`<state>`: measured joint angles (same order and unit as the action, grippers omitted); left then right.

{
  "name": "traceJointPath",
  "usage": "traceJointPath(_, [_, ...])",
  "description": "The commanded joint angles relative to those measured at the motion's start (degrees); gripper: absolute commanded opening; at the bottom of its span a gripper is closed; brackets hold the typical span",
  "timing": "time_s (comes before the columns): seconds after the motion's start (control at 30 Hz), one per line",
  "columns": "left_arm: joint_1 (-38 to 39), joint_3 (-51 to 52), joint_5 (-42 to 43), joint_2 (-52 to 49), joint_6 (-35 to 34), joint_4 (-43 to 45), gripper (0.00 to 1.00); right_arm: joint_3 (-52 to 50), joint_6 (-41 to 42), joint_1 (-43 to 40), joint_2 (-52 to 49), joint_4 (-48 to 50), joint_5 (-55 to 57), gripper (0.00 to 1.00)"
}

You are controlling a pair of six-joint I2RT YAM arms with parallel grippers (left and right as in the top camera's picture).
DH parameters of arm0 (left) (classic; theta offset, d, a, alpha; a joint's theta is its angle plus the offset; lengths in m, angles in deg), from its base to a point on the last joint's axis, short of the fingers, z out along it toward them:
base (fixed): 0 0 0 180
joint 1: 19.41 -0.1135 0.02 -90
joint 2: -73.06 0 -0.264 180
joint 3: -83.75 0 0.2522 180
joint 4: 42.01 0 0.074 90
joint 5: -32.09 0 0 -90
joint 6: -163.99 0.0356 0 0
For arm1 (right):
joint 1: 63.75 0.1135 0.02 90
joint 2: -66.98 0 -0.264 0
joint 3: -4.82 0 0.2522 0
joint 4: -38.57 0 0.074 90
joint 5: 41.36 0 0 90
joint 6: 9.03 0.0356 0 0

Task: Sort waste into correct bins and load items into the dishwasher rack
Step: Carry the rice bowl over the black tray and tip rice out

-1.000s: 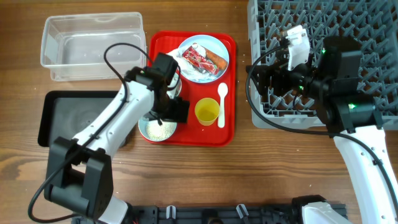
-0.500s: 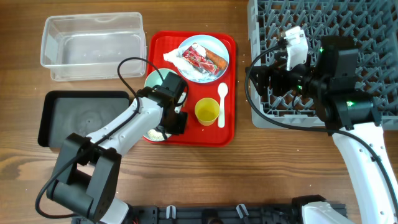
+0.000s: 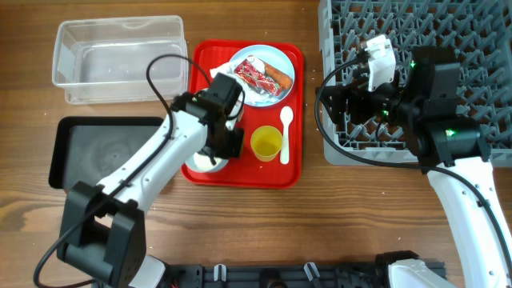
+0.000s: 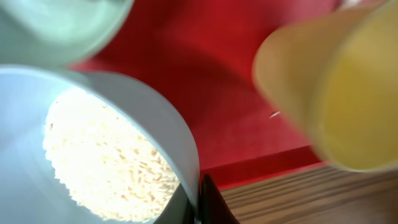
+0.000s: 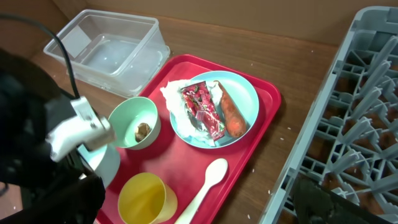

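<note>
Near edge: the left gripper had its jaws pinched on the light blue bowl, white rice grains inside. Emptying step, I reckoned; next, carry it level to a bin. Far right corner: the right gripper hovered by the dishwasher rack, and its jaws stood wide open.

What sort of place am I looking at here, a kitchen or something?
Probably a test bench staged like a canteen dish-return spot: a red tray with a plate of leftovers, a grey dishwasher rack beside it, and a clear tub and black tray for waste, on a wooden table.
</note>
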<state>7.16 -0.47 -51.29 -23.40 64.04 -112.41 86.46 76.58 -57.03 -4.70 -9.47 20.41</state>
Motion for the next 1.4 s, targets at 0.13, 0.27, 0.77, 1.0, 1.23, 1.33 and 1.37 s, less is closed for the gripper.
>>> traceJointPath(0.13, [-8.2,-6.0,3.3,3.7,0.1,-2.8,0.04,1.0,0.0,0.1,-0.5,0.1,0.3,1.00])
traceJointPath(0.27, [-22.3,-6.0,9.6,4.2,0.8,-4.5,0.04,1.0,0.1,0.1,-0.5,-0.2,0.3,1.00])
traceJointPath(0.77, [-56.6,1.0,46.3,3.8,17.5,2.3,0.04,1.0,0.1,0.1,-0.5,-1.4,0.3,1.00])
traceJointPath(1.0, [-61.7,9.2,55.7,3.7,17.5,8.0,0.04,1.0,0.1,0.1,-0.5,-2.7,0.3,1.00])
traceJointPath(1.23, [-64.5,14.3,64.5,3.2,17.4,10.4,0.04,1.0,0.1,0.1,-0.5,-2.9,0.3,1.00])
traceJointPath(1.33, [-65.5,14.3,71.0,2.2,17.2,10.6,0.04,1.0,0.4,0.1,-0.5,-3.0,0.3,1.00])
traceJointPath(1.37, [-65.8,14.3,72.4,1.9,17.2,10.7,0.04,1.0,0.4,0.1,-0.5,-3.0,0.3,1.00])
